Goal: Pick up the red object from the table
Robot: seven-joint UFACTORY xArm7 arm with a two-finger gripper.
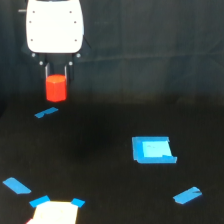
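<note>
Exterior view of a single white arm whose tool [56, 75] is closed on the small bright red-orange block [56, 87], its two dark fingers pressing the block's upper sides while most of the block hangs below them. The block appears lifted clear of the wide black matte table [110, 170], near the upper left of the view, with a short blue tape strip [46, 113] lying on the table beneath it. Risk: the grip seems to take only the top of the block, so a jolt or a slight loosening could let it slide out and drop. Count: one red block; one blue square patch [152, 149]; three loose blue tape strips; one pale patch with blue corners [55, 212] at the bottom edge.
</note>
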